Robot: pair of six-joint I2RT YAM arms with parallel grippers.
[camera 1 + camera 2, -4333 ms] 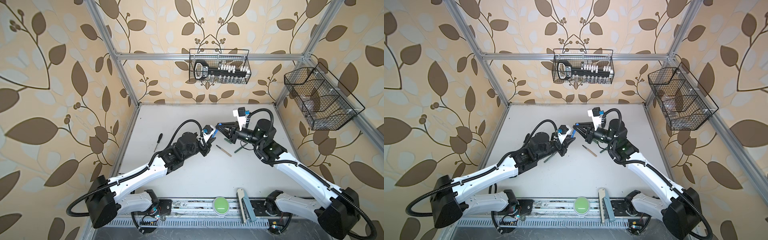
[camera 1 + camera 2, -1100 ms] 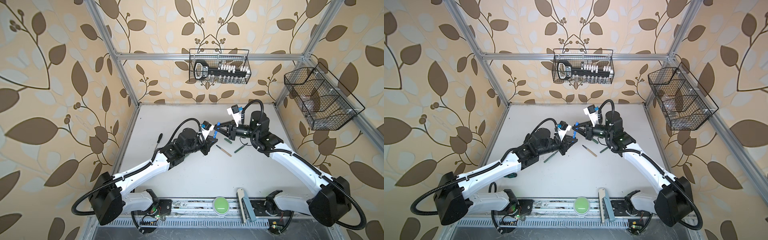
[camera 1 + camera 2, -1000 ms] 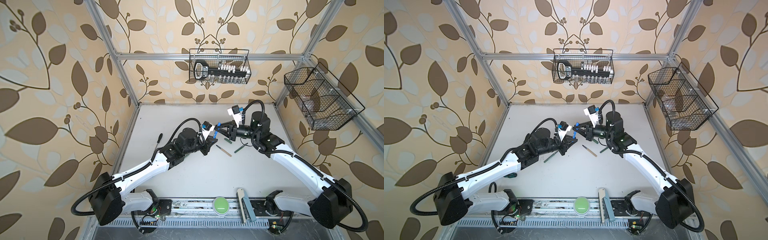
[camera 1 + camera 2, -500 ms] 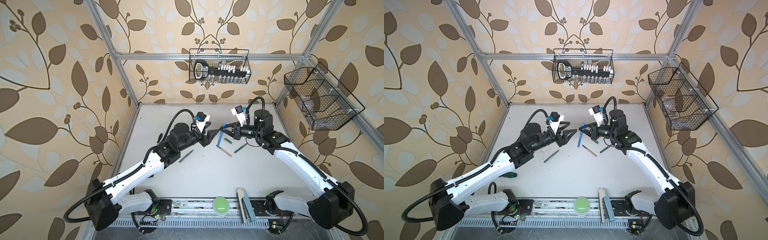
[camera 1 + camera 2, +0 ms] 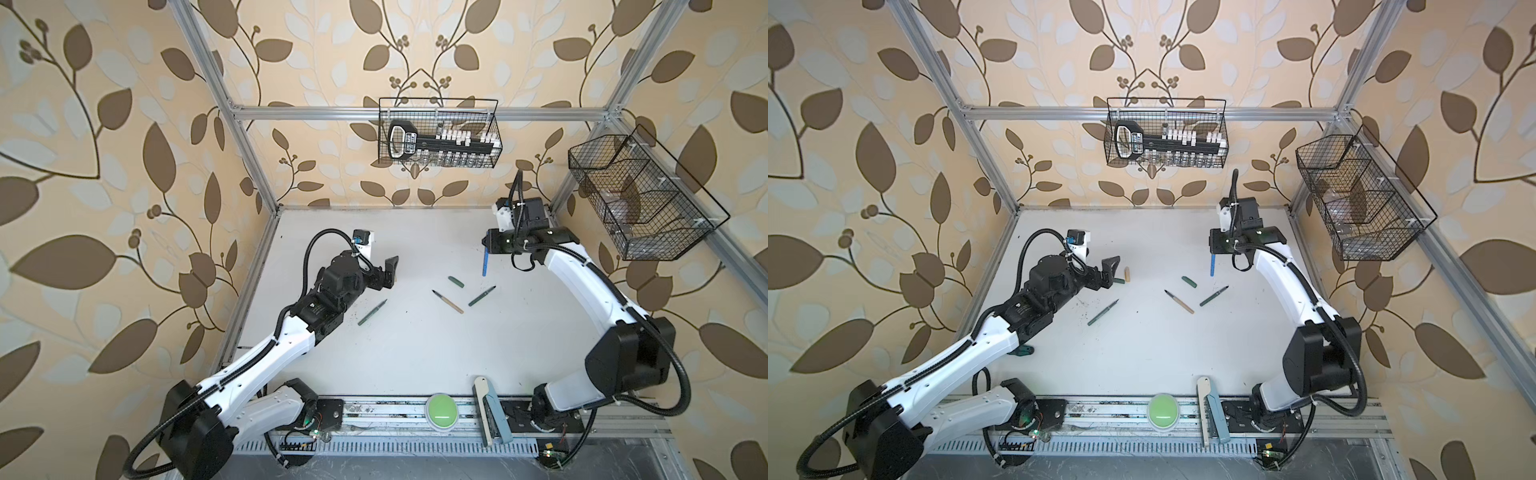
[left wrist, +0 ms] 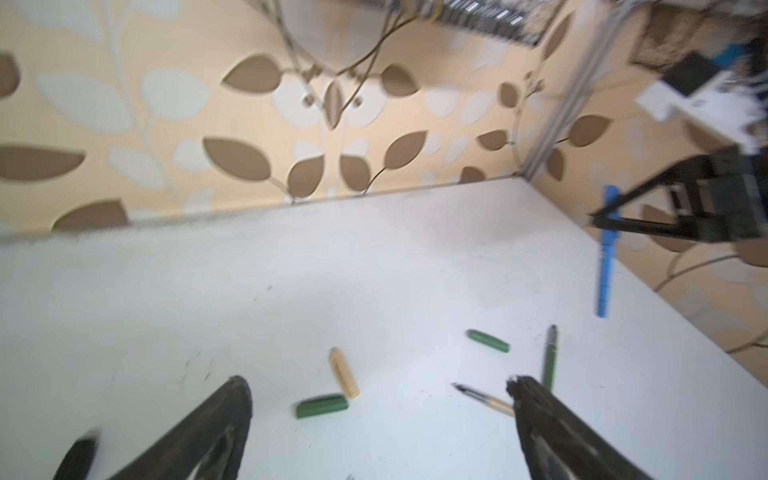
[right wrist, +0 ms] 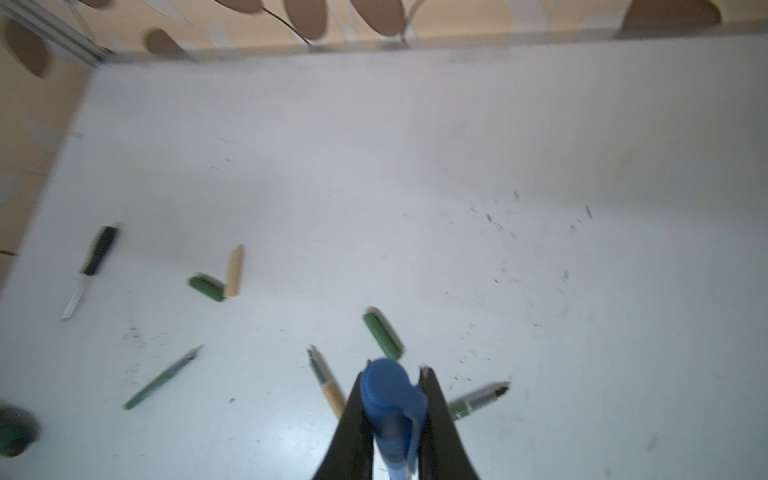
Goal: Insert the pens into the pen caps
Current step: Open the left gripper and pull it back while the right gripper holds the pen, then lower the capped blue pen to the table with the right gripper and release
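The right gripper [image 7: 392, 374] is clamped on a slim blue plastic pen [image 5: 484, 266] – capped, hanging upright over the white table [image 5: 415, 357]; the left gripper [image 6: 378, 384] gapes wide, empty, above a stubby beige cap [image 6: 344, 374] touching a dark green cap [image 6: 322, 406]; a beige pen [image 5: 448, 301] lies uncapped mid-table.

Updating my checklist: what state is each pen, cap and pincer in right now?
Blue pen: capped, held upright by the right pincer.
Beige pen: uncapped, lying on the table.
Green pens: both uncapped, lying flat.
Beige cap: loose.
Green caps: both loose.
Left pincer: open, empty.
Right pincer: shut on blue pen.
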